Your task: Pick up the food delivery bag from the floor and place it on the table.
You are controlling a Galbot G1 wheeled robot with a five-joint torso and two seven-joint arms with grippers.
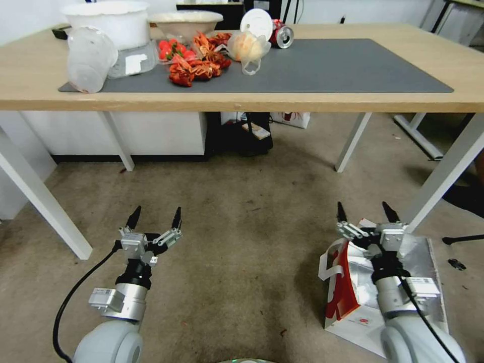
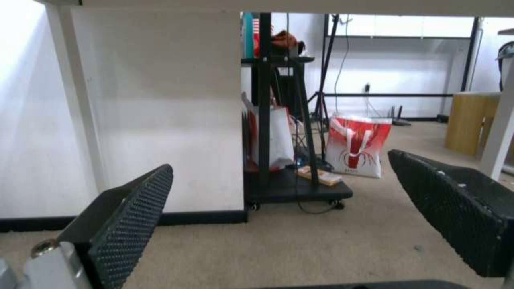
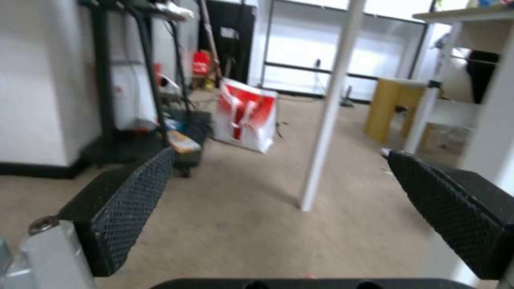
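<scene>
Silver foil lining gapes from the food delivery bag [image 1: 353, 297] on the floor [image 1: 237, 262] at five o'clock, under my right gripper [image 1: 366, 213], fingers wide like my idle left gripper [image 1: 155, 217] at seven; I judge pinching crinkly foil, not a strap, could let it slip.

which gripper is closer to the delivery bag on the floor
Right. The right gripper, open, hangs directly over the delivery bag. The left gripper, also open, hovers over bare floor well off to its side.
</scene>
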